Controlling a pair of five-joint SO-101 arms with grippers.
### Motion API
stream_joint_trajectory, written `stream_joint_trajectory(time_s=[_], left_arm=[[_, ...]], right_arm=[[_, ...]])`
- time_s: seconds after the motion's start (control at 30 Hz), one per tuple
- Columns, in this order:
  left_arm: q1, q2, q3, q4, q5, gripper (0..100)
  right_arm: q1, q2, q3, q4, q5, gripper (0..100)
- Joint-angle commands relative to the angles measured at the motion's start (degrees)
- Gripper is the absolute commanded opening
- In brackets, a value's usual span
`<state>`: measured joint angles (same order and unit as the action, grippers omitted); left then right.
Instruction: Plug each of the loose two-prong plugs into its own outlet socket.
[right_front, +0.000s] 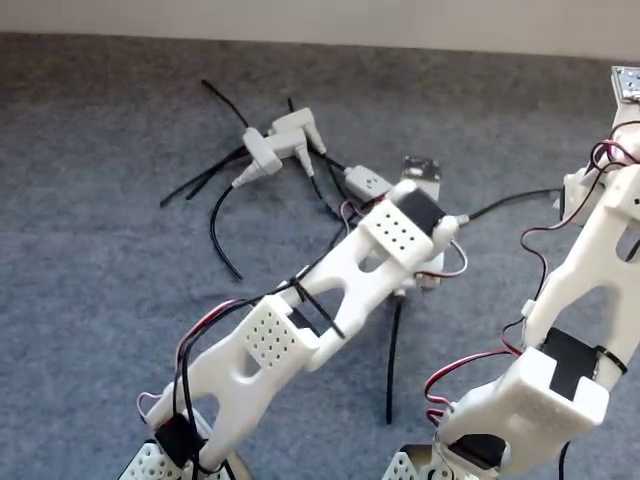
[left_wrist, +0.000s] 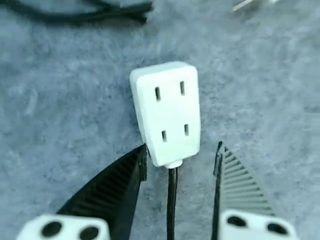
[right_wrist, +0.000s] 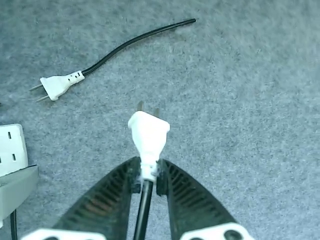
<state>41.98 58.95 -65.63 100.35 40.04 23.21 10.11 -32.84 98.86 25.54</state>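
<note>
A white double outlet socket lies flat on the grey carpet, its black cord running back between my left gripper's fingers. My left gripper is open, and the socket's cord end sits between its fingertips. My right gripper is shut on the neck of a white two-prong plug, whose prongs point away from the gripper well above the carpet. A second white plug lies loose on its black cord. The corner of a white socket shows beside it. In the high view my left arm stretches over the middle.
Several white plugs and black cords lie tangled at the back of the carpet, with another white piece nearer the left arm. A black cord runs toward the front. My right arm stands at the right edge.
</note>
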Motion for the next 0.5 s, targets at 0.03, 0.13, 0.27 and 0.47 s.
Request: stream_joint_trajectory(time_s=[0.03, 0.13, 0.27, 0.47], left_arm=[[-1.2, -6.0, -7.1, 0.6, -16.7, 23], [-6.1, -11.7, -6.7, 0.6, -20.3, 23], [-14.3, -18.8, -3.3, 0.6, -20.0, 23], [-29.9, -26.6, 6.1, 0.6, -20.0, 23]], right_arm=[[0.3, -3.6, -2.5, 2.2, 0.7, 0.6], [0.0, -3.8, -2.7, 2.2, 1.5, 0.6], [-2.1, -3.8, -2.7, 2.2, 3.1, 0.6], [-7.9, -3.8, -2.2, 2.2, 6.2, 0.6]])
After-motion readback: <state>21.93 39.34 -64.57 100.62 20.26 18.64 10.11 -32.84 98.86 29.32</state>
